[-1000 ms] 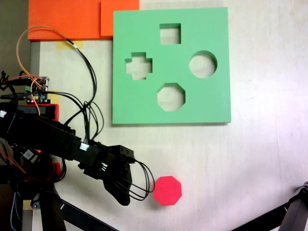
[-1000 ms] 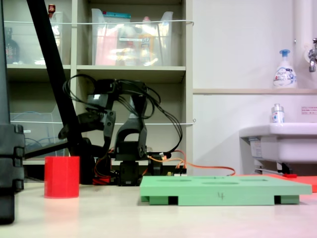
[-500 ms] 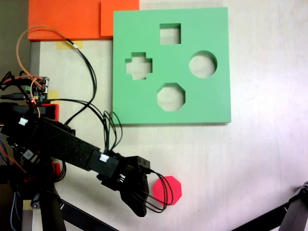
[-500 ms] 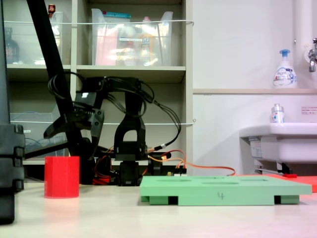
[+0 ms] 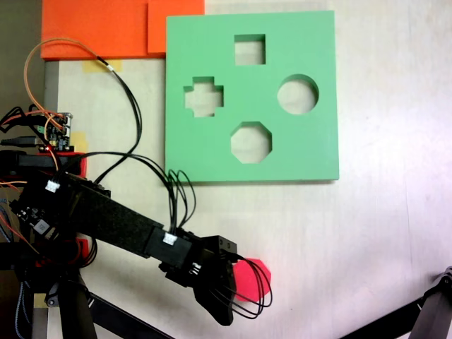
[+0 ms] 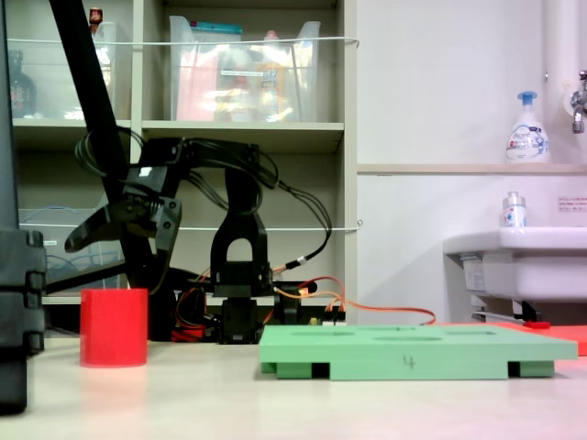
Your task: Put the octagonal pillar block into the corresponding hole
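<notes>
One bright red eight-sided foam block (image 5: pixel 251 277) stands on the table (image 5: pixel 381 233), partly beneath one black gripper (image 5: pixel 224 300), jaw spacing indiscernible. One light-green square foam board (image 5: pixel 311 148) well apart: four cut-outs, including one octagonal hole (image 5: pixel 251 142), unfilled.

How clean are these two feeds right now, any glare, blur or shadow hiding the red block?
In the fixed view from above, light is even and sharp, but the gripper and its cables cover part of the red block. In the low fixed view, the block and green board look slightly soft, the tabletop shows a faint sheen, and the shelves behind are dim.
</notes>
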